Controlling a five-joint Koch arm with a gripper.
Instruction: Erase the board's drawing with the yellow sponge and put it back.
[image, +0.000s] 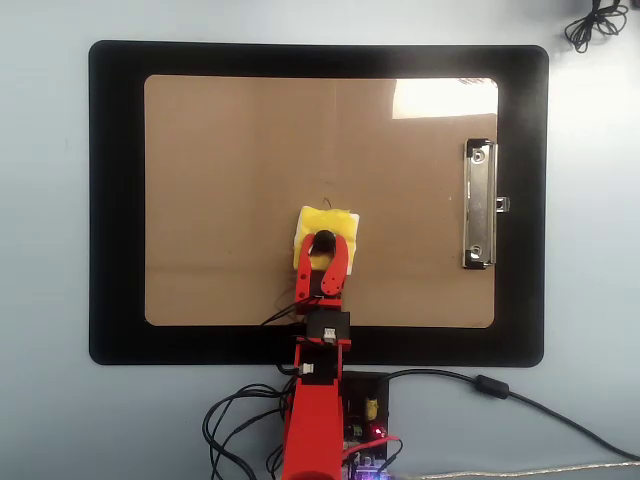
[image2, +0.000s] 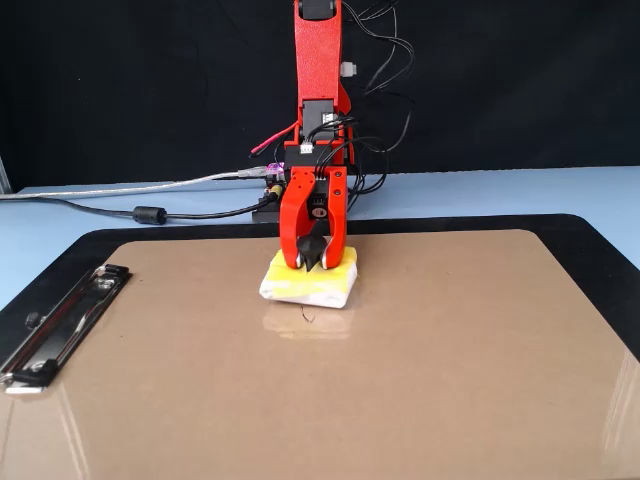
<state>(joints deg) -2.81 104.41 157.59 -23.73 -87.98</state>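
The yellow sponge lies flat on the brown board, a little below its middle in the overhead view. My red gripper reaches over it from the arm's side, and its jaws are closed around the sponge's black knob. In the fixed view the sponge rests on the board with the gripper pressed down on it. The drawing is a tiny thin black mark on the board just past the sponge's far edge, away from the arm. It shows faintly in the overhead view.
The board's silver clip is at the right in the overhead view and at the left in the fixed view. A black mat surrounds the board. Cables and a controller board lie by the arm's base.
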